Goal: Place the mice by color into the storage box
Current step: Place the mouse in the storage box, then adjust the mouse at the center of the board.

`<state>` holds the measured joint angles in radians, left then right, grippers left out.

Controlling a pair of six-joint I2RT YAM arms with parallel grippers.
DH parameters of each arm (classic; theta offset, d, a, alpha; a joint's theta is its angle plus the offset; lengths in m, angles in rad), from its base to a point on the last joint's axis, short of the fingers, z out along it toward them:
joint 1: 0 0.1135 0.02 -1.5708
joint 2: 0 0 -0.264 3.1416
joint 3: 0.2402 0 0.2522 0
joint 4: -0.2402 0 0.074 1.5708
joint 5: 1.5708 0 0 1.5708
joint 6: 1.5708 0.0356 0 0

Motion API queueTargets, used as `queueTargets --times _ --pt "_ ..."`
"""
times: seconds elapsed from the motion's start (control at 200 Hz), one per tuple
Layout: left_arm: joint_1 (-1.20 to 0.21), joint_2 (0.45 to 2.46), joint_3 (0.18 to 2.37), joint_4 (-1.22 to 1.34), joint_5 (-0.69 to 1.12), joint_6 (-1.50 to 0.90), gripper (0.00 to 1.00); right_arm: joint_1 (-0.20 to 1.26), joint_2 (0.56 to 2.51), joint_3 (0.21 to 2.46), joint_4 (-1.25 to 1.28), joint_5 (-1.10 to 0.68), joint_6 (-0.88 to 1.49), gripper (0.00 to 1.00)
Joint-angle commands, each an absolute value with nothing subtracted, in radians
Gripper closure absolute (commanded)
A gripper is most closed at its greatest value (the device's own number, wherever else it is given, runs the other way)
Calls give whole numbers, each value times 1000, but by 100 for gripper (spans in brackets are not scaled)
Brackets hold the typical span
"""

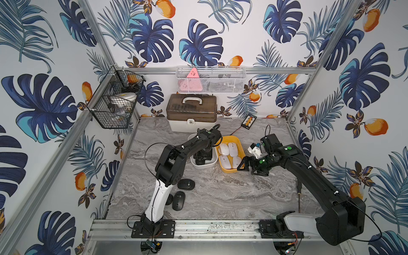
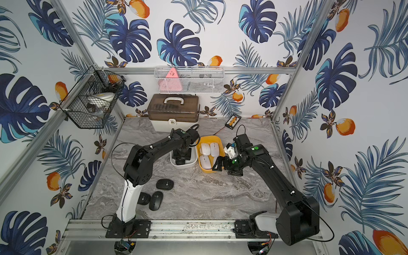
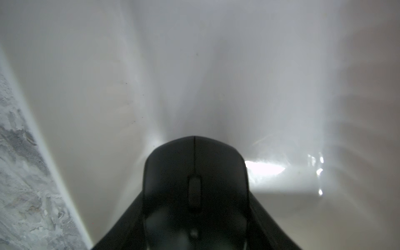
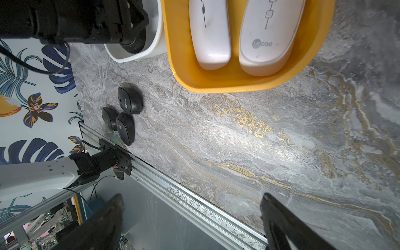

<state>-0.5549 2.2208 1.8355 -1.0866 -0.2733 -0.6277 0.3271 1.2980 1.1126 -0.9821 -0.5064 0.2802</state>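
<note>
My left gripper [image 1: 199, 162] reaches down inside the white storage box [image 1: 212, 164] and is shut on a black mouse [image 3: 194, 173], whose scroll wheel faces the wrist camera. Its fingers [image 3: 121, 223] flank the mouse on both sides. Three more black mice [image 1: 186, 184] [image 1: 178, 200] [image 1: 169, 199] lie on the marble table near the left arm's base, one partly behind the arm. Several white mice [image 1: 223, 149] lie in the yellow storage box [image 1: 237, 139]. My right gripper [image 1: 242, 165] hangs open and empty by that box's front right corner, also shown as the right gripper [image 4: 191, 195].
A tool case with a brown lid [image 1: 191, 111] stands at the back. A black wire basket [image 1: 114, 103] and a white mesh basket [image 1: 209, 80] hang on the frame. A small black and orange device [image 1: 249, 121] lies at the back right. An aluminium rail [image 1: 220, 227] borders the front.
</note>
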Motion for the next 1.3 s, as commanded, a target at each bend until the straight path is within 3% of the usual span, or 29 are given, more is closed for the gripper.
queueTargets --times 0.0,0.43,0.585,0.77,0.826,0.941,1.076,1.296 --pt "-553 2220 1807 -1083 -309 -642 45 328 1289 1110 -977 -502 287 0" --pt "-560 2099 1702 -1053 -279 -691 20 328 1274 1111 -982 -497 284 0" --pt "-574 1962 1624 -1058 -240 -740 19 328 1273 1109 -977 -501 285 0" --pt "-569 1625 1408 -1070 -198 -853 18 328 1270 1114 -985 -502 278 0" --pt "-554 1531 1312 -1055 -167 -896 23 328 1267 1109 -977 -506 280 0" --pt "-500 1402 1118 -994 -123 -962 52 327 1270 1098 -961 -520 286 0" --pt "-436 1424 1003 -898 -81 -960 76 328 1280 1103 -958 -529 279 0" --pt "-433 1585 1055 -778 -94 -942 79 328 1282 1109 -967 -534 266 0"
